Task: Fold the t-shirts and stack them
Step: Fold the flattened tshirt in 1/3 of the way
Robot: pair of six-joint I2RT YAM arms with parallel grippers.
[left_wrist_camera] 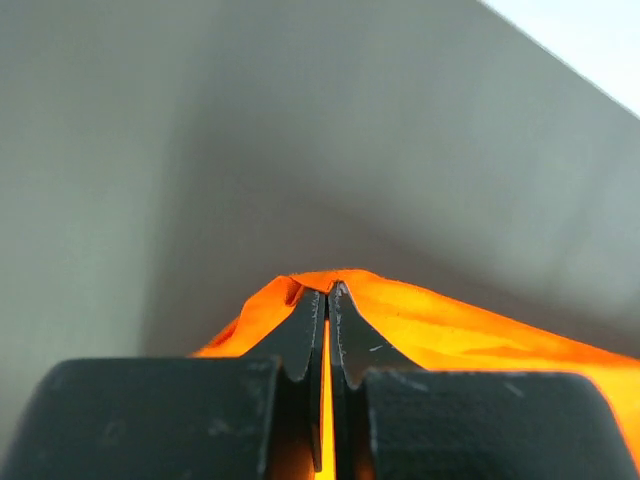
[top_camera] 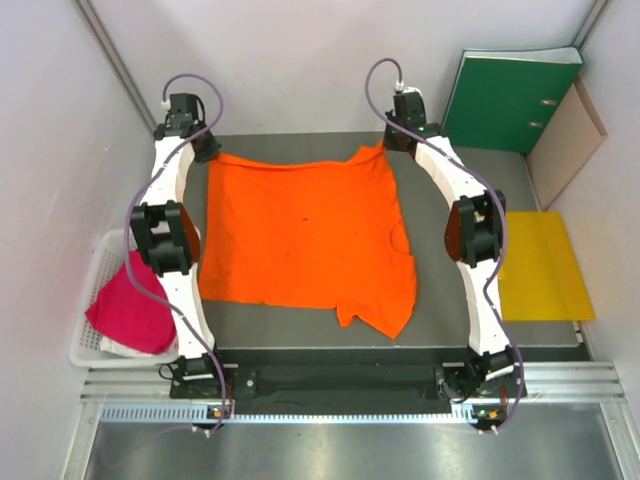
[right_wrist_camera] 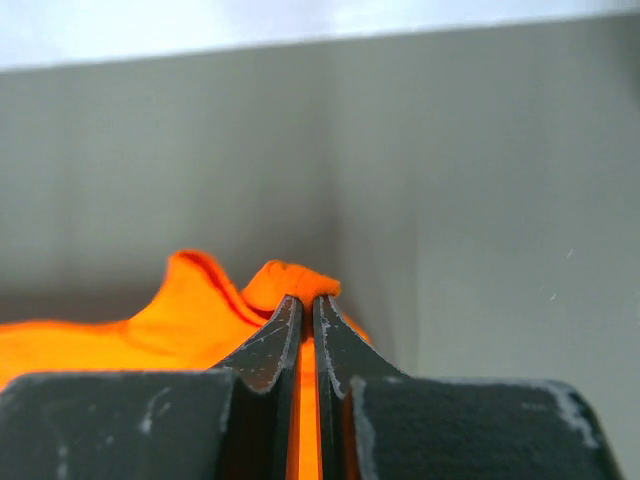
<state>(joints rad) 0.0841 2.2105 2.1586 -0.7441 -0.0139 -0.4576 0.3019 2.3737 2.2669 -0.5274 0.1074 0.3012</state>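
Observation:
The orange t-shirt (top_camera: 300,235) lies spread over the dark table (top_camera: 540,180), its far edge stretched between my two grippers. My left gripper (top_camera: 207,148) pinches the far left corner; in the left wrist view the gripper (left_wrist_camera: 328,292) is shut on a fold of orange cloth (left_wrist_camera: 450,325). At the far right corner my right gripper (top_camera: 392,140) holds the shirt, and the right wrist view shows the gripper (right_wrist_camera: 307,300) shut on bunched orange cloth (right_wrist_camera: 190,310). A magenta-pink t-shirt (top_camera: 130,310) lies crumpled in the white basket (top_camera: 95,265) at the left.
A yellow envelope (top_camera: 540,265) lies on the table's right side. A green binder (top_camera: 505,100) and a beige folder (top_camera: 565,140) lean against the wall at the back right. Walls close in on the left and the far side.

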